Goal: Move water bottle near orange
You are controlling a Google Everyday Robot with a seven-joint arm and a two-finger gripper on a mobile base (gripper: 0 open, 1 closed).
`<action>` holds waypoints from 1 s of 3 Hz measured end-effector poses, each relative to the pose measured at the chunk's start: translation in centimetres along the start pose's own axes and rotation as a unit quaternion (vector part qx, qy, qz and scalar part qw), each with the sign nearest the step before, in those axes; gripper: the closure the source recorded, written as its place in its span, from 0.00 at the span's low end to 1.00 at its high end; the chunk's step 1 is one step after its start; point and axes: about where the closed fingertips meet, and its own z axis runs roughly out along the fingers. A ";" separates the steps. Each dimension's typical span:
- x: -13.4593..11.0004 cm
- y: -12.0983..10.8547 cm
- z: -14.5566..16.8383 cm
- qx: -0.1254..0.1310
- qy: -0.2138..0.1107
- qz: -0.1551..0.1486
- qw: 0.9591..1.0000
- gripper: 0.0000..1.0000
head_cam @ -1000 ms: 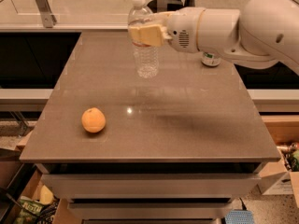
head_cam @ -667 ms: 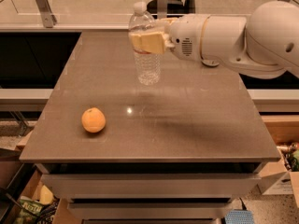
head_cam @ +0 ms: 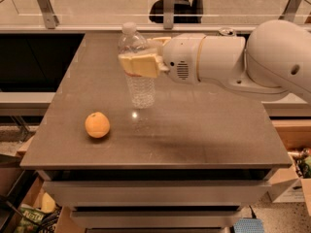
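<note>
Bottle and hand shifted toward the lower left of the frame since the earlier frames, closer to the fruit; we see the orange (head_cam: 97,124) in the same spot as before.

We mark the hand (head_cam: 144,55) at upper centre, coming in from the right on the thick white arm (head_cam: 218,59). It is clamped on the water bottle (head_cam: 142,90): one pale yellow finger pad (head_cam: 141,65) lies across the front of the bottle at about mid-height, and the other finger shows behind the bottle's shoulder. Grip is narrow, bottle held between them.

Bottle is clear and ribbed, white cap up, leaning slightly with the cap toward the left. Its base is low over the tabletop (head_cam: 204,135), just above centre. We cannot tell whether the base touches the surface or hangs just clear. A small bright glint sits on the surface right below it.

Orange rests on the tabletop at left of centre, below and left of the bottle, near it but apart, with a clear gap.

Tabletop is brown-grey. A glass rail with metal posts (head_cam: 44,6) runs along the top of the frame. A cardboard box (head_cam: 291,188) shows at lower right.
</note>
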 end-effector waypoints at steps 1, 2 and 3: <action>1.1 2.4 0.5 -0.007 0.002 0.003 1.000 1.00; 2.4 3.6 0.9 -0.010 -0.006 0.009 1.000 1.00; 3.7 3.9 1.7 -0.014 -0.025 0.012 1.000 1.00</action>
